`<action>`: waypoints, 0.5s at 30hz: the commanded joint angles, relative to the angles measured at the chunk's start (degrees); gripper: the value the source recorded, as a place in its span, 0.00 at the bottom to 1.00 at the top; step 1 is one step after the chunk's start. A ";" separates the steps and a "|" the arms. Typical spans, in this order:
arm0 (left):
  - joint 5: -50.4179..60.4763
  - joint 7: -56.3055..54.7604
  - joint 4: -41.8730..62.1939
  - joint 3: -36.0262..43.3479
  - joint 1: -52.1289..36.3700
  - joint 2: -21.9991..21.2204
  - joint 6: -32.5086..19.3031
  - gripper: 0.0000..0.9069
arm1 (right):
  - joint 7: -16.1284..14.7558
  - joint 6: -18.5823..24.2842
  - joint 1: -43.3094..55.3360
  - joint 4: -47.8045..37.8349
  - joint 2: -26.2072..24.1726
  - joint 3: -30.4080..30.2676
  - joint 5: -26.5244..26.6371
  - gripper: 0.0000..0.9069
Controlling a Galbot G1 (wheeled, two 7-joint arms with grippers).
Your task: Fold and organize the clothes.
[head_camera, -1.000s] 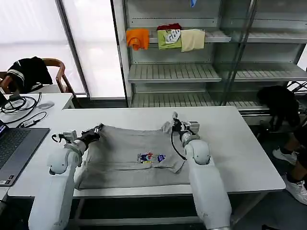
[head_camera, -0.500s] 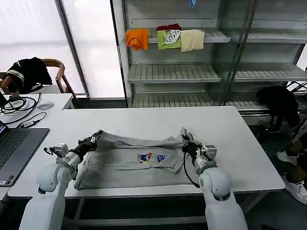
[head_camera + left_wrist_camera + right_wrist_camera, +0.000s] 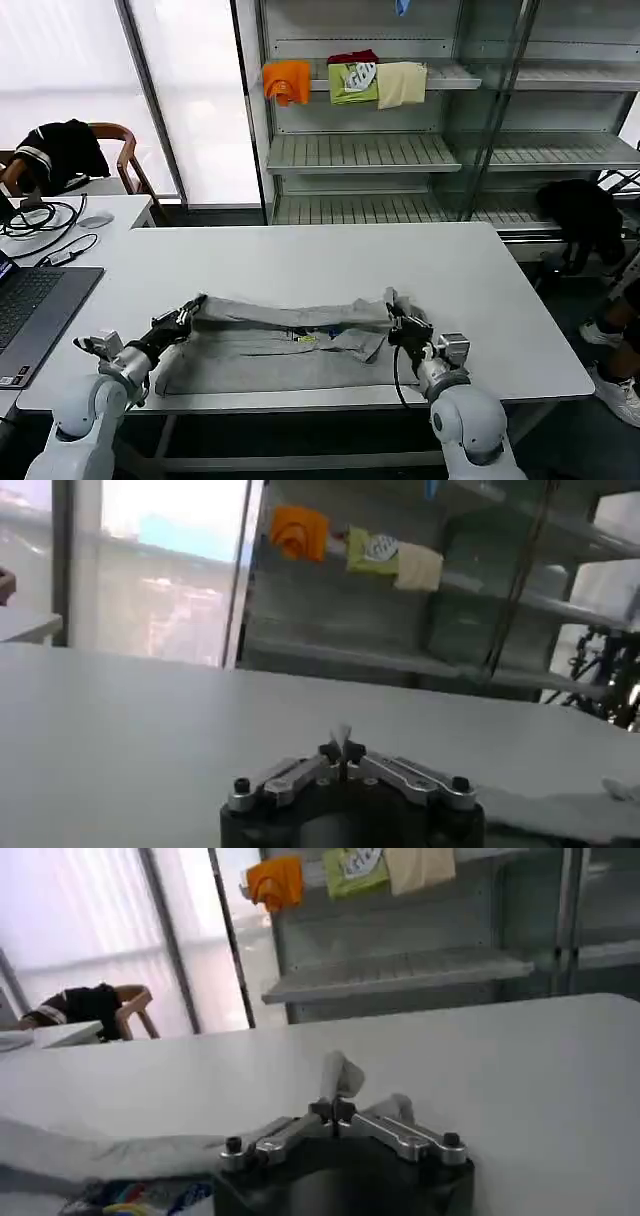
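Note:
A light grey shirt (image 3: pixel 270 345) lies on the white table (image 3: pixel 300 255), its far edge lifted and folded over toward the near side. My left gripper (image 3: pixel 187 312) is shut on the shirt's left far corner; a sliver of cloth (image 3: pixel 341 734) sticks up between its fingertips. My right gripper (image 3: pixel 396 318) is shut on the right far corner, where a tuft of grey fabric (image 3: pixel 340 1076) rises from the pinch. The coloured print (image 3: pixel 305 338) is mostly covered by the fold; a bit of print (image 3: pixel 135 1198) shows in the right wrist view.
A laptop (image 3: pixel 30 310) and cables (image 3: pixel 40 215) sit at the table's left. A chair with a black garment (image 3: pixel 60 150) stands behind. Shelves (image 3: pixel 360 150) at the back hold orange, green and cream folded garments (image 3: pixel 345 80). A person's legs and shoes (image 3: pixel 610 340) are at the right.
Both grippers have drawn the shirt's far edge toward me and lower, folding it over the front. The print is now mostly covered.

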 commanded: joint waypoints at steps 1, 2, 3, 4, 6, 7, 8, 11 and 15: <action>-1.08 1.04 -3.48 -0.81 4.52 0.46 -0.49 0.00 | -0.85 -0.17 -3.72 3.37 -3.08 0.20 0.16 0.00; -0.46 1.06 -3.52 -0.74 4.61 0.41 -0.52 0.00 | -0.85 -0.16 -4.06 3.48 -3.51 0.01 0.16 0.00; 0.11 1.07 -3.40 -0.65 4.66 0.39 -0.53 0.00 | -0.83 -0.17 -4.32 3.47 -3.68 -0.11 0.14 0.00; 0.68 0.99 -3.31 -0.55 4.69 0.40 -0.48 0.01 | -0.98 -0.14 -4.47 3.34 -3.59 -0.12 -0.05 0.00; 2.55 0.74 -2.89 -0.37 4.67 0.17 -0.35 0.01 | -1.20 -0.11 -4.61 2.81 -2.96 -0.03 -1.43 0.00; 2.66 0.54 -2.89 -0.29 4.73 0.17 -0.27 0.01 | -1.45 -0.11 -4.63 2.48 -2.32 0.19 -2.19 0.00; 2.87 0.38 -2.97 -0.30 4.79 0.08 -0.16 0.02 | -1.46 -0.11 -4.63 2.30 -1.93 0.37 -2.73 0.00; 4.24 -0.27 -3.46 -0.44 4.97 -0.18 0.17 0.83 | -0.53 -0.09 -4.63 1.96 -2.13 0.50 -3.48 1.00; 6.68 -0.95 -4.59 -0.92 5.80 -0.26 -0.04 1.00 | 0.47 -0.07 -5.03 1.78 -2.04 0.85 -9.01 1.00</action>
